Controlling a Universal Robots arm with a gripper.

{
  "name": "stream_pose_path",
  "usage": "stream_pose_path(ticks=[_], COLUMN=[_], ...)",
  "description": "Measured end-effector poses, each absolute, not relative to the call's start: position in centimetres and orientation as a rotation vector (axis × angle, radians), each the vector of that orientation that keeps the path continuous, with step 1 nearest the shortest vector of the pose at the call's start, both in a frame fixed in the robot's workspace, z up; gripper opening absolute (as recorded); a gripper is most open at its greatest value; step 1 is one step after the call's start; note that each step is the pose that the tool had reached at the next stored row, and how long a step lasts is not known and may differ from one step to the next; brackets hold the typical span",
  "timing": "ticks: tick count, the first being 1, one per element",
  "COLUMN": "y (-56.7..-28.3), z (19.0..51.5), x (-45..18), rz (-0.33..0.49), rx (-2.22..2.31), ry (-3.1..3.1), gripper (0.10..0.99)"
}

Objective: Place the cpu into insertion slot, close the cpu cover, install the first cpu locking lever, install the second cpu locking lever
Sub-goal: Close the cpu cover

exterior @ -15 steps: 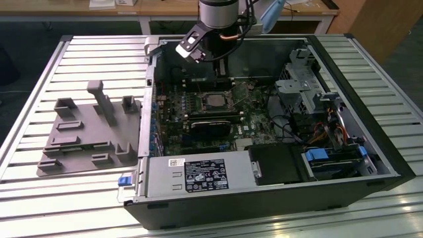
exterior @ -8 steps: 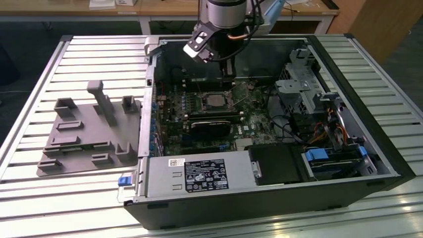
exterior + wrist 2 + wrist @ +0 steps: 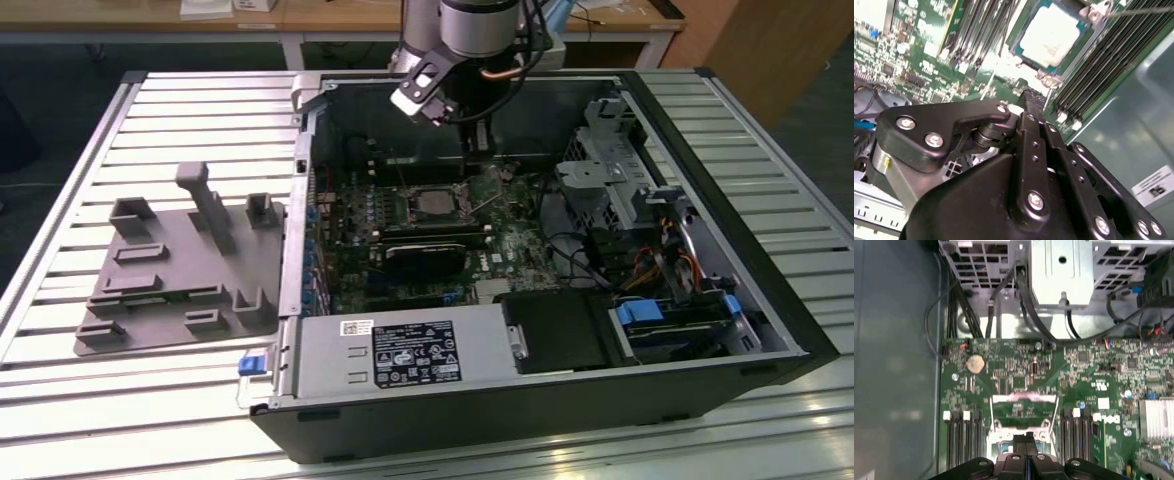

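Exterior view, arm [image 3: 470, 25] upright, gripper [image 3: 475, 152] pinched closed, near cpu [image 3: 430, 201]

A: Exterior cam position?
B: High, off the arm. Looks down obliquely into the open computer case [image 3: 747, 330] on the slatted table [image 3: 80, 400], mid-range.
A: Wrist cams?
B: Both close. First looks straight down past the gripper [image 3: 1026, 437] onto the motherboard [image 3: 1094, 365]. Second looks obliquely across the gripper body. All three share the insertion slot [image 3: 414, 204] area.
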State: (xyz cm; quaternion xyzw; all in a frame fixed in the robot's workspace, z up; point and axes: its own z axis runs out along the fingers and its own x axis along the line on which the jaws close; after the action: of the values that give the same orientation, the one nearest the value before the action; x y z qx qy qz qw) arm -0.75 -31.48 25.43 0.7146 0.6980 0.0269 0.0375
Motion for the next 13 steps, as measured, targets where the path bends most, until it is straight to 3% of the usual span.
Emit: stream_pose_path(ticks=[13], y=[-31.5], z=[25.4], x=[2.2], rz=[0.082], rx=[2.193], ry=[2.142], gripper=[0.102])
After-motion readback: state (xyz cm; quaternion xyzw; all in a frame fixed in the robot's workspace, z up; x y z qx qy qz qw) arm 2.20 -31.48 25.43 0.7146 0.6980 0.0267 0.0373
